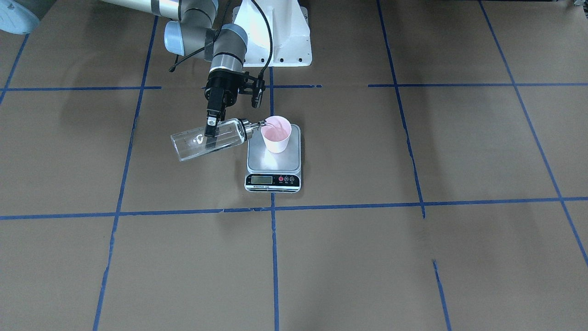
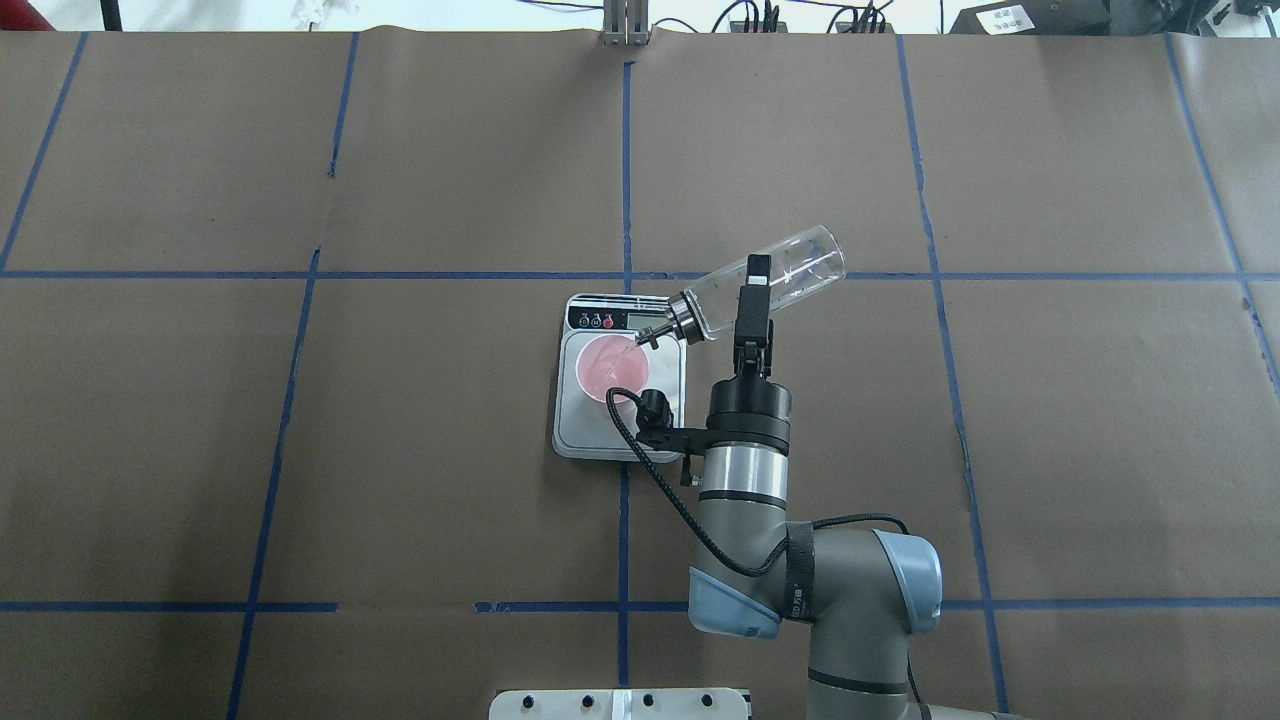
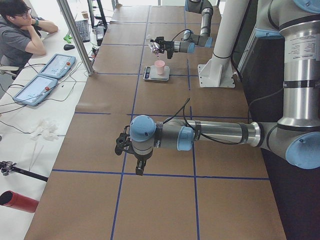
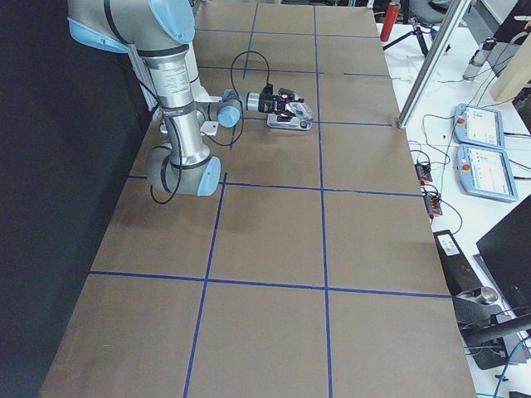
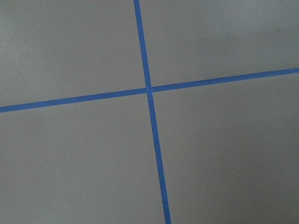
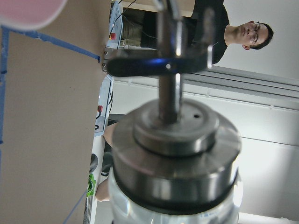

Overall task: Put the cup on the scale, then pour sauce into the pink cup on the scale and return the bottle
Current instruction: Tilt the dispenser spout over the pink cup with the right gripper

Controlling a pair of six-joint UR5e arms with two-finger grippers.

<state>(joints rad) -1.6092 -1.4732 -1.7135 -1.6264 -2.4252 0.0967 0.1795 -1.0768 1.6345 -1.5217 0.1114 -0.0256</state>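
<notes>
The pink cup (image 1: 276,133) stands on the silver platform of the scale (image 1: 260,161), towards its far side. My right gripper (image 1: 210,134) is shut on the clear glass bottle (image 1: 193,142) and holds it tilted nearly flat. Its silver cap and spout (image 1: 253,126) reach over the cup's rim. In the overhead view the bottle (image 2: 790,270) slopes down to the cup (image 2: 606,368) on the scale (image 2: 575,430). The right wrist view shows the cap (image 6: 175,154) close up and the cup's edge (image 6: 28,11). My left gripper (image 3: 139,167) hangs over bare table far from the scale; I cannot tell whether it is open.
The robot's white base (image 1: 275,32) stands just behind the scale. Brown paper with blue tape lines covers the table. A seated operator (image 3: 20,30) and two tablets (image 3: 42,80) are at a side table, with a red cylinder (image 3: 17,201) near its front.
</notes>
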